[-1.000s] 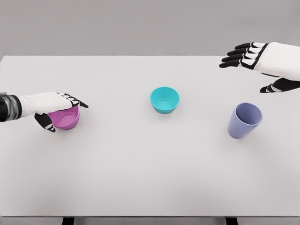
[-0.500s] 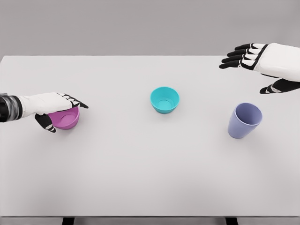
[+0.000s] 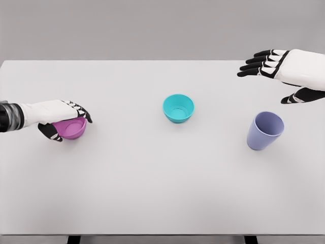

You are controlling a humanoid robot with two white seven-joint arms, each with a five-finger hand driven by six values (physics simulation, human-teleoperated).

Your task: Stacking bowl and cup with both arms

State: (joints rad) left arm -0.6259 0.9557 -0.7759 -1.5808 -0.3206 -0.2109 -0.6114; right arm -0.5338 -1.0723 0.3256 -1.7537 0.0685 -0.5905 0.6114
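Observation:
A pink bowl [image 3: 72, 130] sits at the left of the white table [image 3: 152, 183]. My left hand [image 3: 70, 125] lies over it, fingers curled down on the far rim and thumb pressed on the near side. A teal bowl [image 3: 178, 108] stands upright in the middle of the table. A lilac cup [image 3: 264, 131] stands upright at the right. My right hand [image 3: 264, 84] hovers above and behind the cup, apart from it, with fingers spread and holding nothing.
The table's front edge runs along the bottom of the view, with two dark legs showing below it. A plain grey wall lies behind the far edge.
The left hand's fingers have curled down and closed onto the pink bowl's rim. The right hand has drifted very slightly. Bowls and cup have not moved.

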